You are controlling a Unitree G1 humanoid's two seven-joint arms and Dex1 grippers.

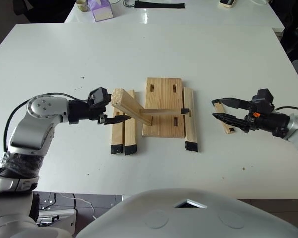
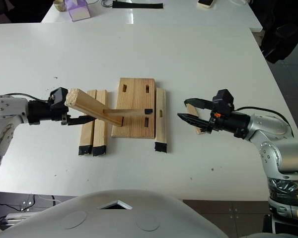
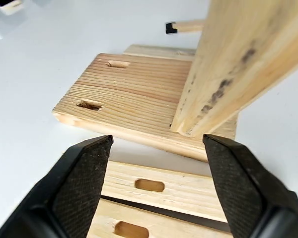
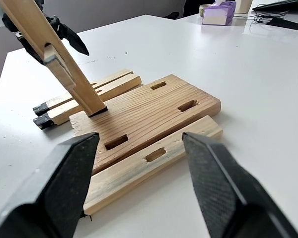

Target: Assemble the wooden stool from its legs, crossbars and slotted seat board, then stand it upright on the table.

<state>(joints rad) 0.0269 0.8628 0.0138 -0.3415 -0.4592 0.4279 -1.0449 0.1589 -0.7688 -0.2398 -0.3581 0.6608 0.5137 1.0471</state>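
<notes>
Left eye view: leg (image 1: 133,108) leans from seat board (image 1: 164,111) at worktop (image 1: 64,64) centre. Left gripper (image 1: 116,111), spread at 9 o'clock, should grip squarely and press straight. Right gripper (image 1: 214,108) spread, 3 o'clock.

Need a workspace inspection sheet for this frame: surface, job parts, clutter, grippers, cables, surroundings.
surface: white table, parts laid mid-table
job's things: seat board flat; two legs flat left of it, one leg flat right; tilted leg standing in a slot of the board; short crossbar lying at right
clutter: nothing seen
grippers: left gripper open, by tilted leg; right gripper open, over short crossbar
cables: black cable along left arm
surroundings: rear table with tissue box, cup, black strip
</notes>
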